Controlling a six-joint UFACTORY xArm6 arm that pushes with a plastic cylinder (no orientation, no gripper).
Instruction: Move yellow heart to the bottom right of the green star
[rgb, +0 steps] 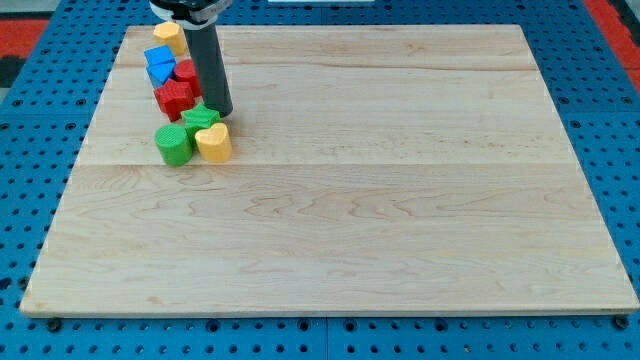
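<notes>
1. Wooden board (400, 200) on blue pegboard (20, 200); all blocks bunched at far-left corner area.
2. My tip (221, 111) down on board, just right of red block cluster, just behind green star (201, 118) and touching or nearly so; can't tell which.
3. No fingers on this rig, only a dark rod (210, 60); nothing grasped, rod end merely close beside blocks.
4. Yellow heart (213, 143) at near edge of cluster, touching green star's near-right side, i.e. to near right of star.
5. Green cylinder (173, 145) just left of yellow heart, abt touching it, near-left of star.
6. Red block (174, 97), shape unclear, behind star; 2nd red block (186, 71) further back, partly hidden by rod.
7. Blue block (158, 64) left of 2nd red one; shape not clear.
8. Yellow block (167, 36) farthest back, near board's far edge, shape unclear.
</notes>
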